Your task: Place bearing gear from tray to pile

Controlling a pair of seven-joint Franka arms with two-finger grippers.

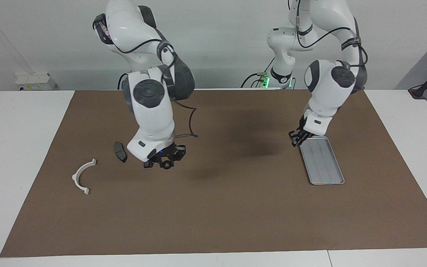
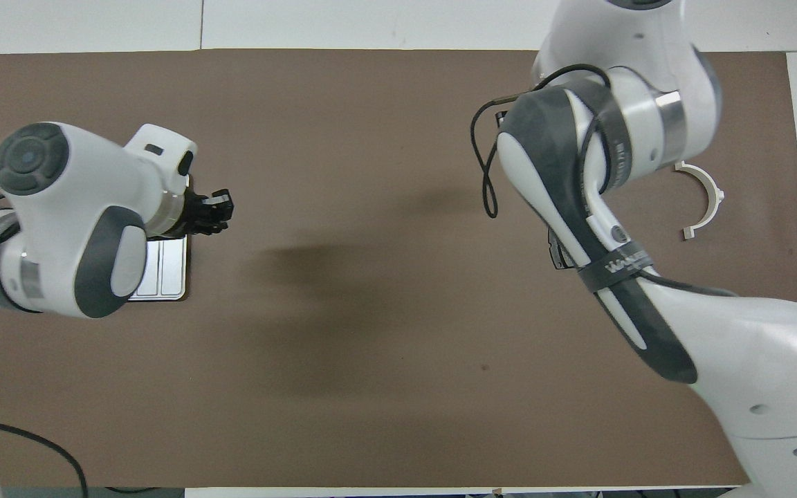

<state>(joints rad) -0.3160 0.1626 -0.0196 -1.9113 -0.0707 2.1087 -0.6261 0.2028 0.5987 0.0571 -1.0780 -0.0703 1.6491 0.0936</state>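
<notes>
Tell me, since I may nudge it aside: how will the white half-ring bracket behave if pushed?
The white half-ring bracket looks thin and plastic, so probably light. Lying flat on the brown mat, it would likely slide or pivot, not roll. Its open arc may flex slightly.

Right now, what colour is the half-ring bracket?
White bracket, clearest in the facing view.
</notes>
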